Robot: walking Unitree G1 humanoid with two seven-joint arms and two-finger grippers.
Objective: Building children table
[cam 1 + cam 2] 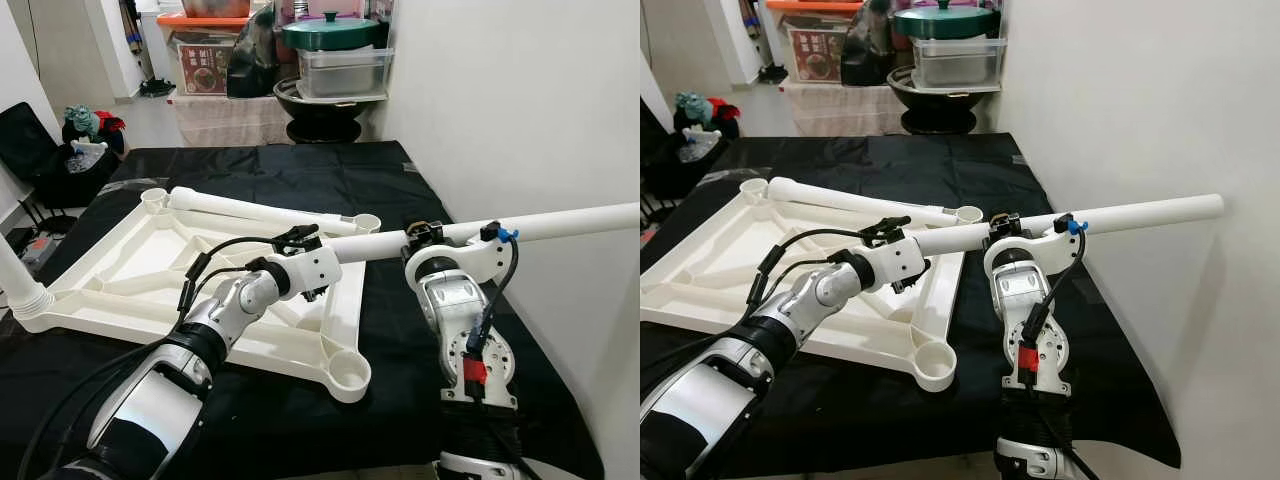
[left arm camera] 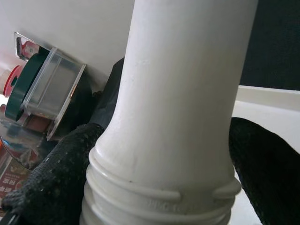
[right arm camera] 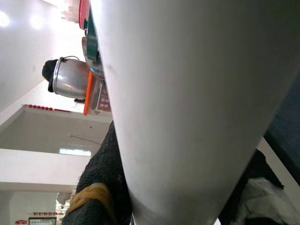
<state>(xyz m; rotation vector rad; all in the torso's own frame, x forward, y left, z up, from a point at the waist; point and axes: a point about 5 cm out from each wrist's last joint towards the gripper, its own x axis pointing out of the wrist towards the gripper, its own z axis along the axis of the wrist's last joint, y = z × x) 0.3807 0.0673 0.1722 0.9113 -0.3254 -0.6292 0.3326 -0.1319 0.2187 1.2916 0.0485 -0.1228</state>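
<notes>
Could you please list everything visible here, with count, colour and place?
table top frame: one, white, lying upside down on the black cloth, corner sockets facing up
table leg in hand: one, white, held level above the frame's right edge, reaching toward the wall
table leg on frame: one, white, lying along the frame's far edge
table leg at left: one, white, at the frame's near-left corner
black cloth: one, covering the work table
pot lid: one, green, on the stacked cookware at the back
black bag: one, at the back, beside the stacked cookware
left tool: shut on the held leg's threaded end
right tool: shut on the same leg, farther along
</notes>
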